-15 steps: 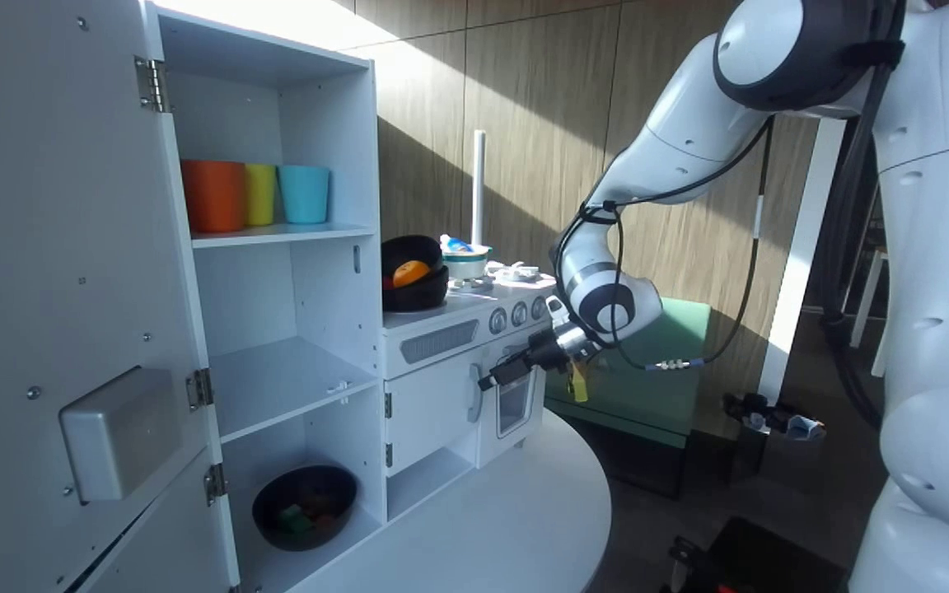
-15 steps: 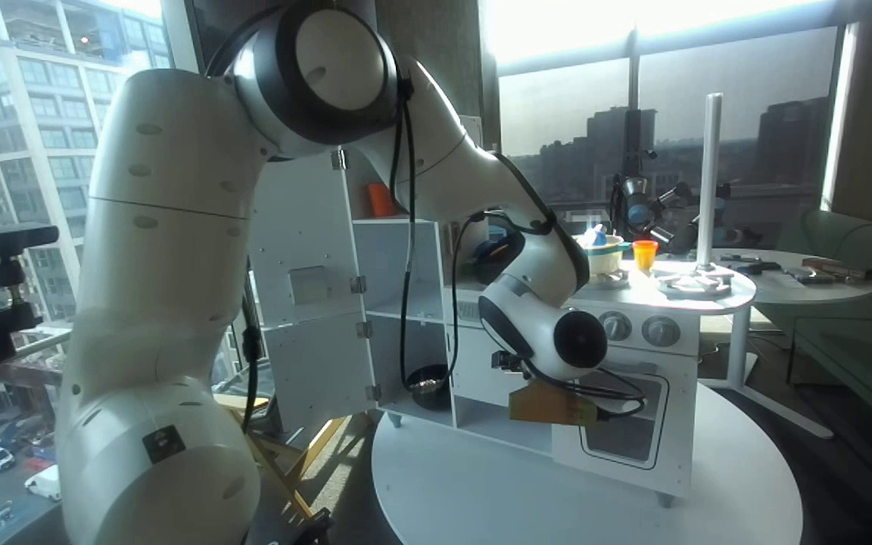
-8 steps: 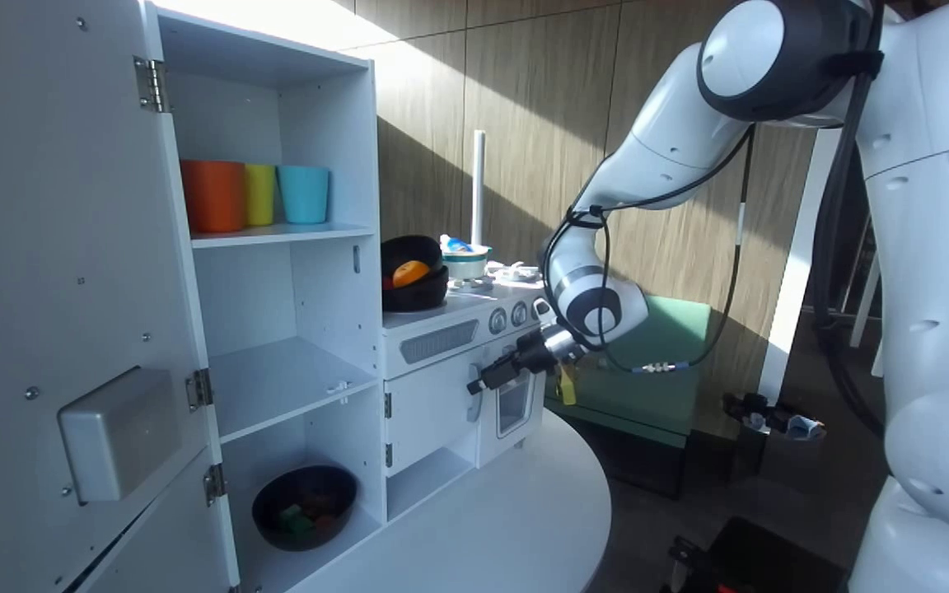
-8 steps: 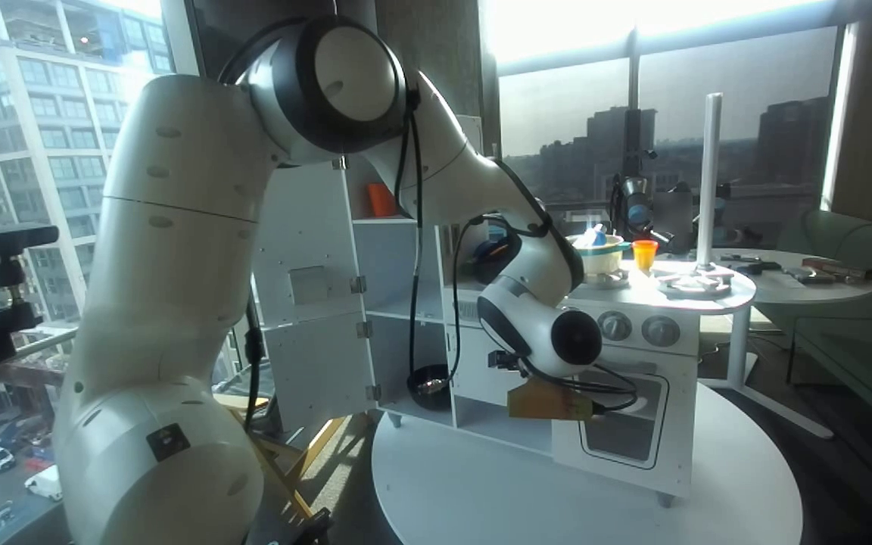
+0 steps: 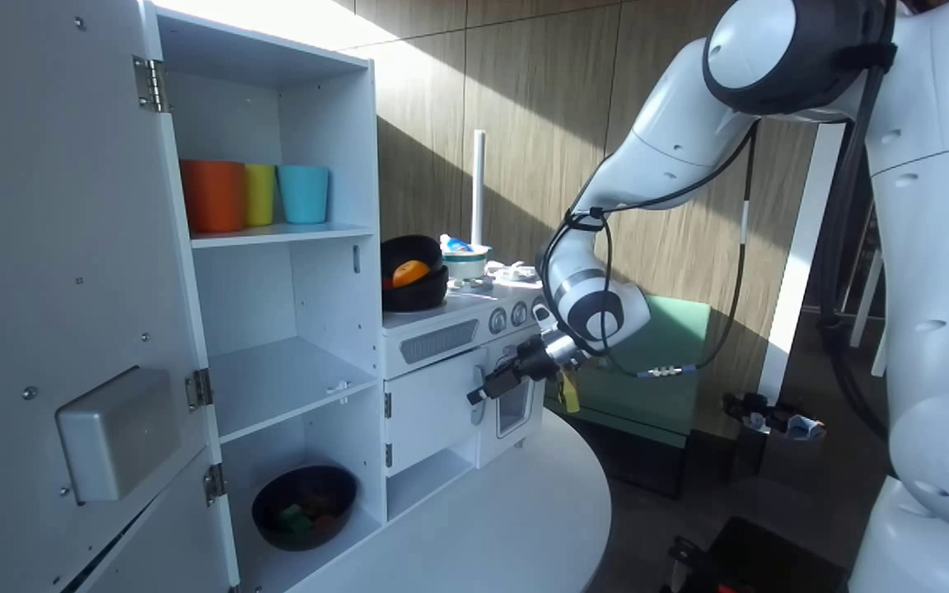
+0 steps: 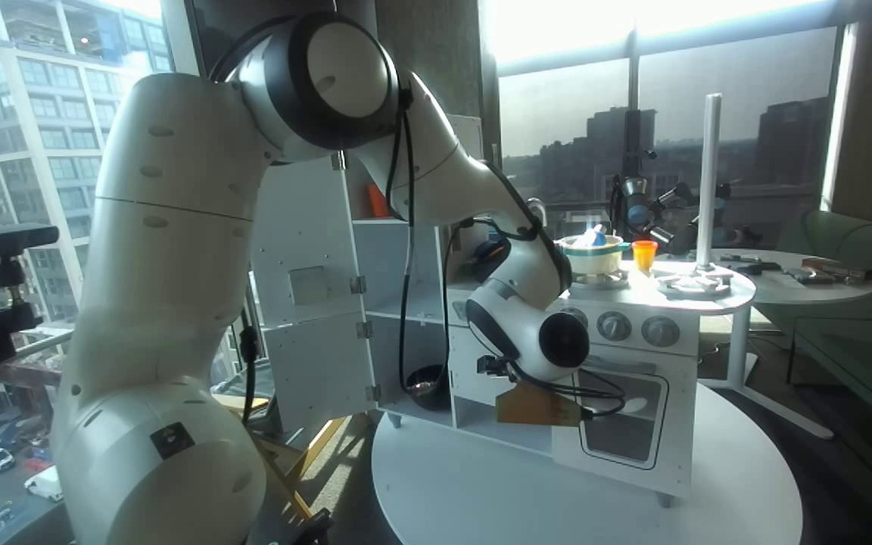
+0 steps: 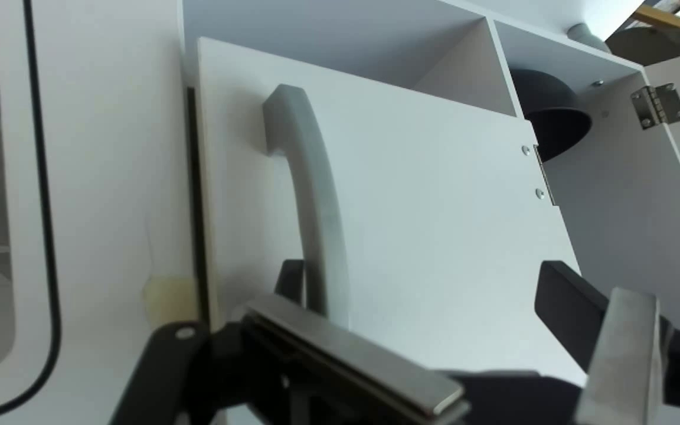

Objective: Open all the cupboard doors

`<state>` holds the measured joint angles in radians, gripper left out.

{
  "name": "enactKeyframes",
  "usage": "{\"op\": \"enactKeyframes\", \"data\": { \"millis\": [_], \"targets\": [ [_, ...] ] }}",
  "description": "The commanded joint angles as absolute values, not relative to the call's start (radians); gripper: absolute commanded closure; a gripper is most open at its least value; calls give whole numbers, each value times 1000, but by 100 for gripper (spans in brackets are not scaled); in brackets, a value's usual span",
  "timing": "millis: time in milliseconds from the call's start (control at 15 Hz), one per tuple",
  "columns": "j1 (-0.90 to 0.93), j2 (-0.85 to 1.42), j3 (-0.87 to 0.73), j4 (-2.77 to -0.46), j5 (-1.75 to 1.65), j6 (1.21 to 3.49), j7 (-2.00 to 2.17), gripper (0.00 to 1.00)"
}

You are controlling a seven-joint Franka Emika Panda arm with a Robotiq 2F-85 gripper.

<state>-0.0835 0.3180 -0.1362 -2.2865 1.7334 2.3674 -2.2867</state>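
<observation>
The small white cupboard door [image 7: 428, 200] with a curved grey handle [image 7: 316, 200] fills much of the wrist view. A narrow dark gap runs along its handle edge, so it looks slightly ajar. My gripper [image 7: 422, 286] is open; one fingertip sits behind the handle, on the gap side, while the opposite one stands well apart over the door panel. In an exterior view the gripper [image 5: 477, 395] reaches this door [image 5: 425, 416]; in another, the arm's wrist hides the fingers. The tall door [image 5: 54, 247] and the lower door [image 5: 165, 527] are swung wide.
Beside the small door is the oven front [image 5: 516, 403] with its window. Bowls [image 5: 417, 280] and a pot [image 5: 466, 263] stand on the stove top. Cups [image 5: 215, 198] and a dark bowl [image 5: 306, 506] occupy shelves. A round white table [image 5: 516, 511] bears the kitchen.
My gripper has shifted slightly toward the tall cupboard side, and the arm with it. The small door's handle edge appears to have come out a little.
</observation>
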Motion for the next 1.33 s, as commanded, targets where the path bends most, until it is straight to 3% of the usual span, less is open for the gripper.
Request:
{"op": "enactKeyframes", "data": {
  "millis": [0, 333, 800, 1267],
  "targets": [
    [-51, 215, -136, -2383, 1698, 2453, -2255, 0],
    [-41, 89, -127, -2511, 1589, 2504, -2177, 0],
    [21, -1, -77, -2632, 1230, 2947, -1791, 0],
    [11, 48, -93, -2532, 1200, 3293, -1658, 0]
  ]
}}
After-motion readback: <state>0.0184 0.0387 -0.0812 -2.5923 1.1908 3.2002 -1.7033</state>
